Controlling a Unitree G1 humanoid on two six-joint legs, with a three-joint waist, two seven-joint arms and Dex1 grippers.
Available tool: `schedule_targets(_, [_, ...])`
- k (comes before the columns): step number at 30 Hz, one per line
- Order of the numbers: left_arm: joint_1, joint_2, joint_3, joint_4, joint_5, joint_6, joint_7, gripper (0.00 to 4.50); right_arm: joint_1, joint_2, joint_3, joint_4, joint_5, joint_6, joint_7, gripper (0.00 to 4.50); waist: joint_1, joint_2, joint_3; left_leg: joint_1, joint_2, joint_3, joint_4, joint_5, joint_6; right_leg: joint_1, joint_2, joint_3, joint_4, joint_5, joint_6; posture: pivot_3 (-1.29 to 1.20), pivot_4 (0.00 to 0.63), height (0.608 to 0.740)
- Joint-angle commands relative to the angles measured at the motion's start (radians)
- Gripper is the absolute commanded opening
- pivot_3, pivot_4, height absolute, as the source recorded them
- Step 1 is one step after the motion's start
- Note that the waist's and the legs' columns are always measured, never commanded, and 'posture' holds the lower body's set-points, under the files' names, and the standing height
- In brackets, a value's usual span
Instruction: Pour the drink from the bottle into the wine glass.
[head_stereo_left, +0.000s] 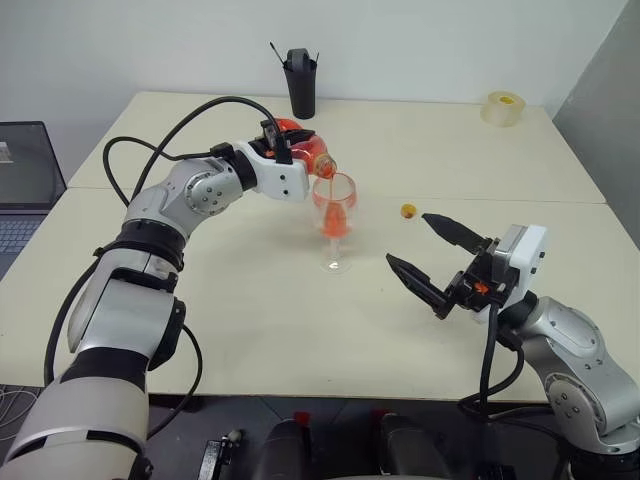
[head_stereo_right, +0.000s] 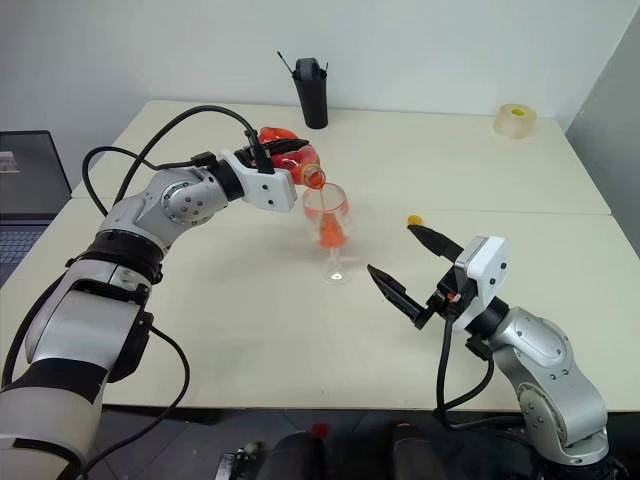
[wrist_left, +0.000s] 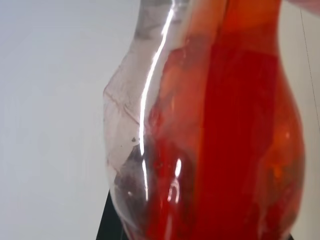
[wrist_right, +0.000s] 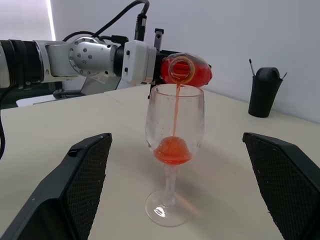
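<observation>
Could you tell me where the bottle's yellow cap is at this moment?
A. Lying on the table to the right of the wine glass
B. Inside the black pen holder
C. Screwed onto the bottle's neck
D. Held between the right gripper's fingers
A: the small yellow cap lies on the table to the right of the wine glass, apart from the open right gripper; the bottle pours from an open mouth.

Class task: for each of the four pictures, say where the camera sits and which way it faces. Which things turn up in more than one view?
Left eye view: on the head, looking down over the table; both arms show.
Right eye view: beside it, same scene.
Left wrist view: pressed against the bottle of drink.
Right wrist view: between the open right gripper fingers, facing the wine glass and left gripper.
Shared: bottle, wine glass, black pen holder.
</observation>
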Motion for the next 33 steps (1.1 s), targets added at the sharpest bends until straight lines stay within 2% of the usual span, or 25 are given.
schedule_targets(1, [-0.052, 0.012, 0.009, -0.02, -0.005, -0.01, 0.032, 0.86, -0.012, -0.004, -0.011, -0.019, 0.016, -0.015, 0.0, 4.5, 0.0, 0.0, 0.0, 0.0, 0.0, 0.0, 0.0, 0.0, 0.0, 0.0, 0.0, 0.0, 0.0, 0.0, 0.0, 0.0, 0.15, 0.74])
schedule_targets(26, [-0.053, 0.011, 0.012, -0.022, 0.002, -0.003, 0.037, 0.86, -0.015, 0.002, -0.005, -0.013, 0.023, -0.012, 0.002, 4.5, 0.0, 0.0, 0.0, 0.0, 0.0, 0.0, 0.0, 0.0, 0.0, 0.0, 0.0, 0.0, 0.001, 0.0, 0.0, 0.0, 0.15, 0.74])
schedule_targets(28, [-0.049, 0.004, 0.021, -0.019, -0.014, 0.002, 0.027, 0.86, -0.015, 0.003, -0.005, -0.013, 0.025, -0.01, 0.0, 4.5, 0.0, 0.0, 0.0, 0.0, 0.0, 0.0, 0.0, 0.0, 0.0, 0.0, 0.0, 0.0, 0.001, 0.0, 0.0, 0.0, 0.15, 0.74])
schedule_targets(33, [-0.028, -0.043, 0.096, -0.012, -0.184, 0.041, -0.094, 0.86, -0.017, 0.003, -0.003, -0.012, 0.029, -0.007, 0.001, 4.5, 0.0, 0.0, 0.0, 0.0, 0.0, 0.0, 0.0, 0.0, 0.0, 0.0, 0.0, 0.0, 0.001, 0.0, 0.0, 0.0, 0.15, 0.74])
